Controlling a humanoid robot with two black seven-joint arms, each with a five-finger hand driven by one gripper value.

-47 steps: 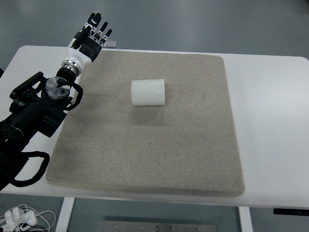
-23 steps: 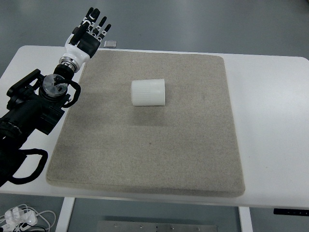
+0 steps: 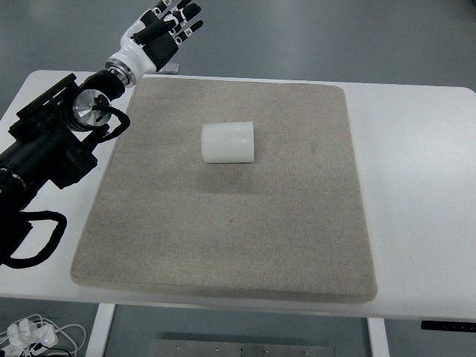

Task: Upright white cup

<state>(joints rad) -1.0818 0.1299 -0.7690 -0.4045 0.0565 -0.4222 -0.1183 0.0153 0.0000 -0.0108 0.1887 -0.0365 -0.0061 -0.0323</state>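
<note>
A white cup (image 3: 229, 142) is seen lying on its side on a grey-beige mat (image 3: 230, 223) that covers most of the white table (image 3: 416, 201). The cup is placed a little left of the mat's middle and toward its far half, with its axis running left to right. Faint vertical ribbing can be made out on its wall. Nothing is touching it.

The left arm (image 3: 52, 149) is brought in from the left edge and is angled toward the far left corner of the mat. Its left hand (image 3: 160, 30) is held above the table's far edge, beyond the mat's far left corner and well apart from the cup. The fingers (image 3: 186, 16) are spread apart and extended, and nothing is held in them.

A small grey object (image 3: 172, 68) is partly seen on the table just behind the hand, at the far edge; what it is cannot be told.

White cables (image 3: 33, 335) are seen on the floor below the table's near left corner.
</note>
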